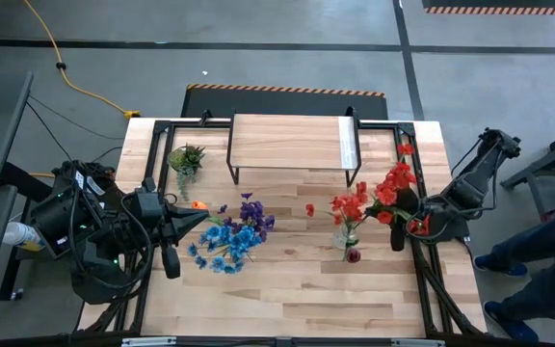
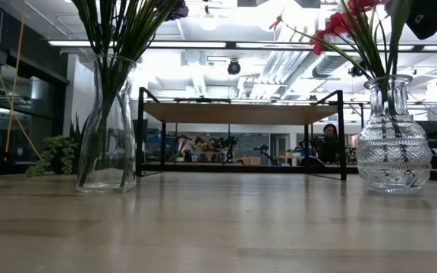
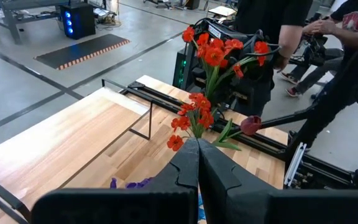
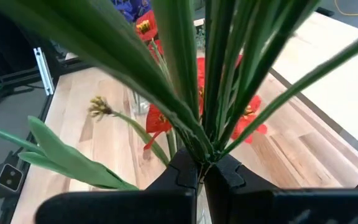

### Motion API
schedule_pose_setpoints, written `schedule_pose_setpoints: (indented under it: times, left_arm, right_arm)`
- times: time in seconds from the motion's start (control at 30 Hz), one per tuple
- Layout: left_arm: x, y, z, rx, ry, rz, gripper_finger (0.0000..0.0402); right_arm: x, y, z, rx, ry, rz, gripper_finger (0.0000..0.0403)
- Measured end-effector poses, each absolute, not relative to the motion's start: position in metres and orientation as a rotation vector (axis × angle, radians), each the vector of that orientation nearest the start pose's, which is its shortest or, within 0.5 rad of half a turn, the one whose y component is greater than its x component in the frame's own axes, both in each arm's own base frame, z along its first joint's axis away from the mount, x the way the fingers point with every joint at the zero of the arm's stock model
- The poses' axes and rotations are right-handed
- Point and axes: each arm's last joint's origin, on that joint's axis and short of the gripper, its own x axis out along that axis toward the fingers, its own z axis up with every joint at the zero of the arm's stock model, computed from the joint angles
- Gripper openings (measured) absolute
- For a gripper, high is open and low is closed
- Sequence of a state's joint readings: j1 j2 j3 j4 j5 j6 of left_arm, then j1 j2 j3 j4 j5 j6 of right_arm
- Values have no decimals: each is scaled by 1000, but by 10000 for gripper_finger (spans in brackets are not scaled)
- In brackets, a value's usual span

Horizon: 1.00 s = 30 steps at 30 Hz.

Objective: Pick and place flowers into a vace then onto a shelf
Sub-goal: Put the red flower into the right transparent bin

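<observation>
step: red flowers (image 1: 385, 190) are gripped by the stems, seemingly for lowering into the patterned glass vase (image 2: 393, 148); judged, not confirmed
right gripper (image 4: 201, 167): fingers pressed together on a bundle of green stems; sits at the table's right edge, just beside the red blooms
left gripper (image 3: 198, 155): fingers together, nothing seen between them; held near the blue and purple flowers (image 1: 231, 234) on the table's left half
technique: stem ends are best lined up over the vase mouth before lowering; bundle should be kept upright so blooms already in the neck are not snagged; release only once stems are seated
risk: the round vase could be tipped if stems are pushed sideways against the rim
patterned glass vase contents: red flowers with green stems already standing in it
tall plain vase (image 2: 106, 125): green stems inside, purple bloom at top; stands upright on the table
shelf (image 1: 292, 141): at the table's far side, centred; top looks bare, no vase placed on it yet
small spiky plant (image 1: 185, 158): left of the shelf, untouched
progress: flowers partly in vases; shelf step not done
</observation>
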<state>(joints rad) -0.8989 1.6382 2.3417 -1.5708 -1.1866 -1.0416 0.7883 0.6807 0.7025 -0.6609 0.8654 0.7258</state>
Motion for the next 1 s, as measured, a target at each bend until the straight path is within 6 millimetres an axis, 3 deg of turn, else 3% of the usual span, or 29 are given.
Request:
schedule_pose_setpoints:
  times: [1.0]
  left_arm:
    - [168,-169,511,-254,244,441,42]
  right_arm:
    - [120,91,273,262,441,-210,10]
